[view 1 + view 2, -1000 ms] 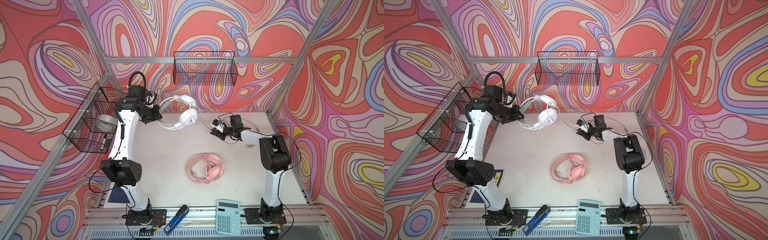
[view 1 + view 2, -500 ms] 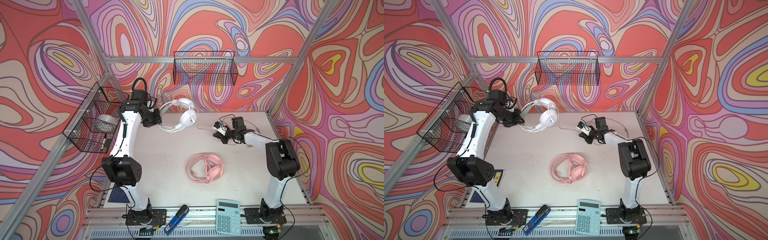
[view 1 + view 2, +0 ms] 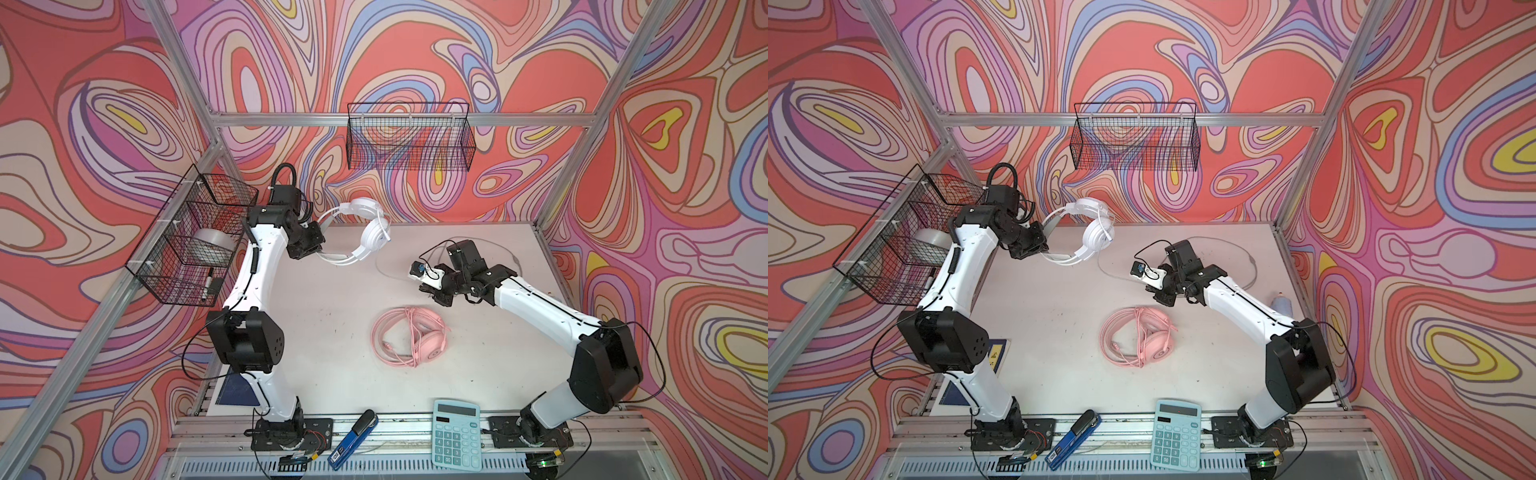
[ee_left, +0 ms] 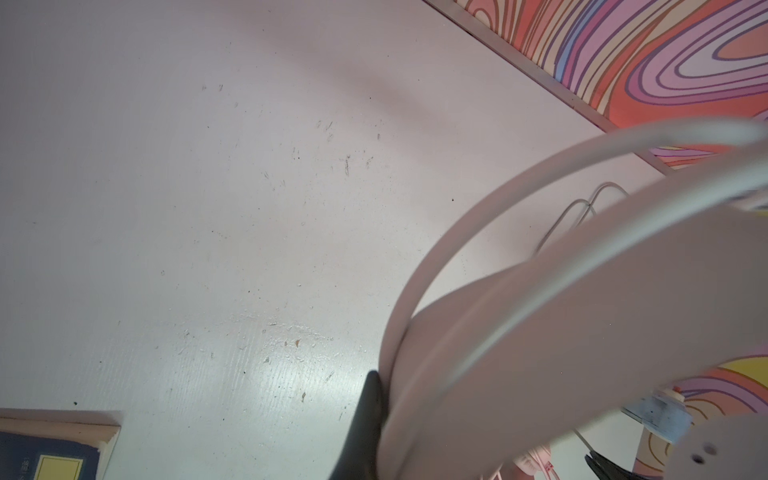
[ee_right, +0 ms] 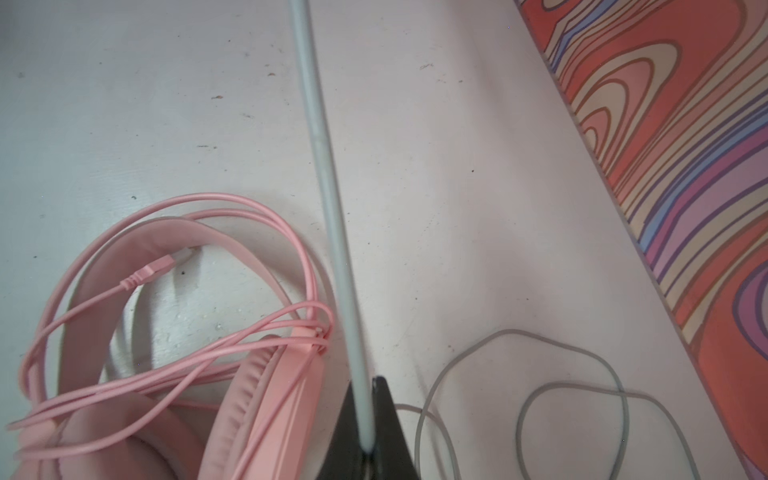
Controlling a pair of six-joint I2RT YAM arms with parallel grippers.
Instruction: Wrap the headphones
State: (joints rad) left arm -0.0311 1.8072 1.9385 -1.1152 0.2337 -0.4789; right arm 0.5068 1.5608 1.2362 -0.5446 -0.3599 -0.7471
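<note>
Scuffed white table (image 3: 324,332) in a swirl-print booth: back basket (image 3: 409,141) on the far wall, side basket (image 3: 191,241) on the left frame, calculator (image 3: 456,434) and blue stapler (image 3: 352,432) on the front rail. Left gripper (image 3: 316,250) is clamped tight on the headband of the white headset (image 3: 376,237), held clear of the table near the back-left corner. Right gripper (image 5: 371,399) is pinched closed on its grey cord (image 5: 328,187), slack loops lying on the table; pink headset (image 3: 409,343) lies mid-table, cord looped over it.
</note>
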